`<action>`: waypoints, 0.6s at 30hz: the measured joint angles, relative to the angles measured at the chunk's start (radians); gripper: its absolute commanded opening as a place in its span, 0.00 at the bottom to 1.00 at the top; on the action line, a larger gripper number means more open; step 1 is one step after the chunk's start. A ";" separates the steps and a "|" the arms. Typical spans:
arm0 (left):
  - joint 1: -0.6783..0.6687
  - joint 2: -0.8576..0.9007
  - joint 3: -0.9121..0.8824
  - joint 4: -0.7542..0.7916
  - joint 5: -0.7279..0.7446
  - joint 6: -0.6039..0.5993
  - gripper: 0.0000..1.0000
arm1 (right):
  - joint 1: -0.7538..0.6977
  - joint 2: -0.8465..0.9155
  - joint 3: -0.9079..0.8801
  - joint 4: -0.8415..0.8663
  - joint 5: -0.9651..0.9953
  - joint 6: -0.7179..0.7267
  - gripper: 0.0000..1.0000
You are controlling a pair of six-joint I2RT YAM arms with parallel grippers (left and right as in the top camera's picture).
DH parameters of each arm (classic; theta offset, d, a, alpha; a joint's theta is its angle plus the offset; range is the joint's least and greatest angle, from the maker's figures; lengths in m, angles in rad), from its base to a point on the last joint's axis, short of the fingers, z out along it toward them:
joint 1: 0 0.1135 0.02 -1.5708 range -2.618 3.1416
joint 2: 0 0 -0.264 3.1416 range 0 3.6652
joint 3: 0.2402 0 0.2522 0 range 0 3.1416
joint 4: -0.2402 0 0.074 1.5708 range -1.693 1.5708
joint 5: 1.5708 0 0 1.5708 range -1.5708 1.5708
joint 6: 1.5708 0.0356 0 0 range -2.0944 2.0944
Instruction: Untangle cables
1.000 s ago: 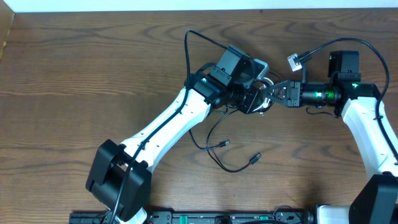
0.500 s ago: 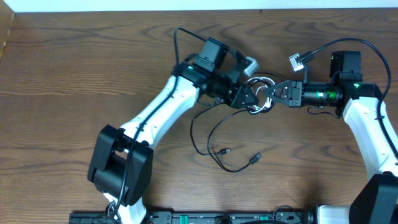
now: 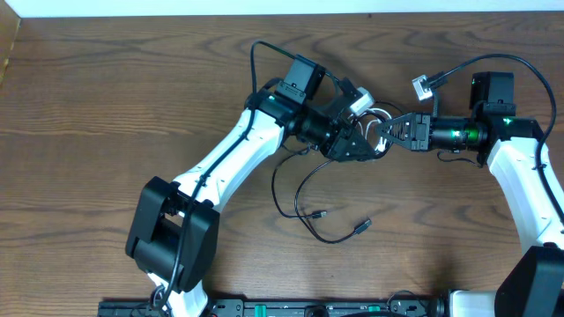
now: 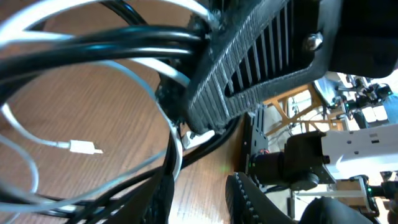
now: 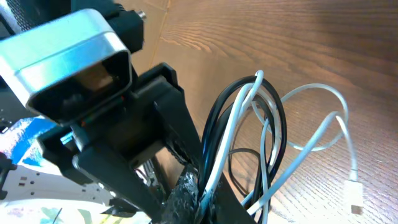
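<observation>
1. You had the cables [image 3: 377,121] bunched in a knot of loops between your two grippers, over the far side of the table [image 3: 106,106].
2. Your right gripper [image 3: 386,133] was pinched fully closed on the cables; the white cable [image 5: 236,124] ran straight into its fingertips, with black strands beside it.
3. Your left gripper [image 3: 359,145] met the same knot from the opposite side. The black cable [image 4: 112,53] passed against its ribbed finger [image 4: 249,68], but you could not tell whether the jaws gripped it.
4. The black cable trailed toward the arm bases, its plug [image 3: 322,213] flat on the wood.
5. A white plug [image 4: 84,147] hung from the loops.
</observation>
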 measured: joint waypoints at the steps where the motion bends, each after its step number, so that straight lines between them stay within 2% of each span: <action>1: -0.003 0.005 0.000 0.010 0.003 0.002 0.34 | 0.000 0.000 0.000 0.000 0.000 0.000 0.01; 18: -0.006 0.094 -0.001 0.080 0.021 0.001 0.33 | 0.000 0.000 0.000 0.000 0.000 0.000 0.01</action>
